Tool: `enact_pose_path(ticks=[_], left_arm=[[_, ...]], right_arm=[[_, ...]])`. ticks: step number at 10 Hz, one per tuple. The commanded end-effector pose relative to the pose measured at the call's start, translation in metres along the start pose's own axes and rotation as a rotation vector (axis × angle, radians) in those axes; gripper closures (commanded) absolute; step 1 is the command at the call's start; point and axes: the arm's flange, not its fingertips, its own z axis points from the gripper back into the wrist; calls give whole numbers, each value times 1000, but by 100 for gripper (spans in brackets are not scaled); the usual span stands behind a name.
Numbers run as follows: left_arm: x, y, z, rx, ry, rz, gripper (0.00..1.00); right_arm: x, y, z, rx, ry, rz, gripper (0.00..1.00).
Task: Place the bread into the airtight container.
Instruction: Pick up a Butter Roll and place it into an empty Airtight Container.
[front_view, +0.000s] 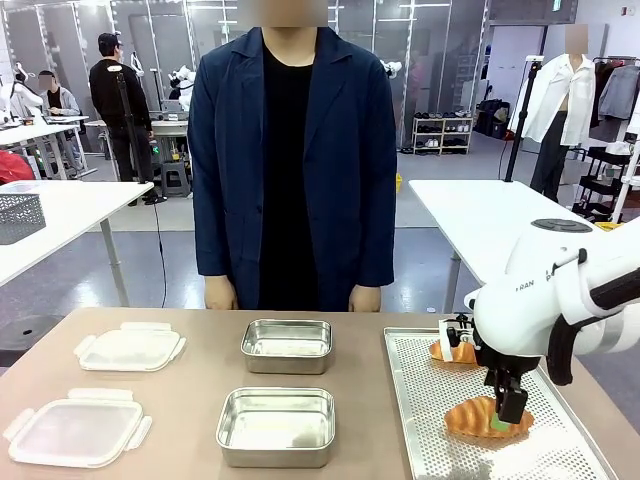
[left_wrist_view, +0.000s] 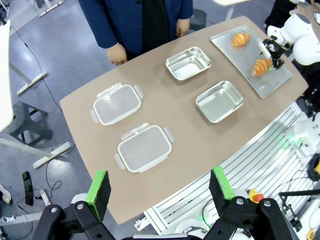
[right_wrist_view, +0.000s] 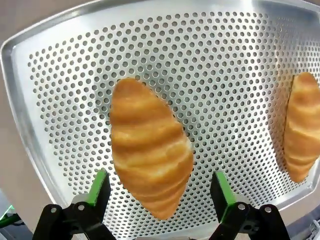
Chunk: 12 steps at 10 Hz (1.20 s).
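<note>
Over on the left, the left gripper (left_wrist_view: 159, 174) is being held wide open high above the table (front_view: 200, 390), with nothing between its green pads. Below it, two clear plastic lids are being left flat on the brown top, the near lid (front_view: 77, 432) and the far lid (front_view: 130, 348) one behind the other. In the middle, two metal containers are being shown open and unfilled, the near container (front_view: 276, 458) and the far container (front_view: 287, 364), and behind them the person's hands (front_view: 221, 292) are being kept down at the far edge. Now to the right: a perforated tray (front_view: 420, 420) is being used to hold both pieces of bread, the far croissant (front_view: 443, 351) towards its back and the near croissant (front_view: 470, 415) towards its front. The right gripper (right_wrist_view: 160, 176) is being held spread wide over that near croissant, one pad on each side, with a gap showing at both pads.
</note>
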Motion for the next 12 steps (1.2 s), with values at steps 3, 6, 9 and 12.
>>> enact_pose_path(ticks=[3,6,9,12], left_arm=[[2,-1,0,-9,-2,-16,0],[2,-1,0,-9,-2,-16,0],[2,-1,0,-9,-2,-16,0],[2,-1,0,-9,-2,-16,0]], right_arm=[[1,-10,-20,-13,-18,2,0],[2,-12,-28,12,-20,6,12],[3,-11,-25,22,-17,17,40],[9,-5,-4,62,-24,-20,57]])
